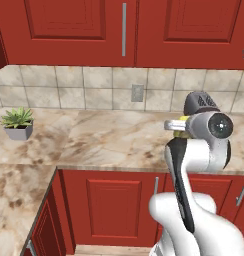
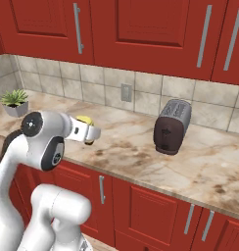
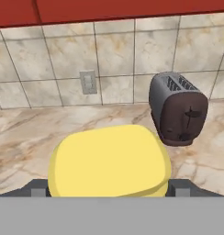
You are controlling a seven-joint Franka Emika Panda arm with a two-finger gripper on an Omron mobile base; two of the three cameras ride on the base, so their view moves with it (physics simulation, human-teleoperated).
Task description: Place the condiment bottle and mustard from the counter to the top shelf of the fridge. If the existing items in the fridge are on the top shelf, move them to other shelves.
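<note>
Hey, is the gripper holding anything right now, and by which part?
It cannot be told: the mustard sits between the wide-set fingers of the gripper, but a closed grip isn't visible.

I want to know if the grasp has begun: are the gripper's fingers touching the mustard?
Cannot tell. In the hand view the mustard sits between the gripper fingers, hiding their inner faces.

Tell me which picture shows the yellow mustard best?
The hand view: the mustard looms large and close, between the jaws. The right base view shows a small yellow bit beside the wrist; the left base view shows a sliver behind the arm.
</note>
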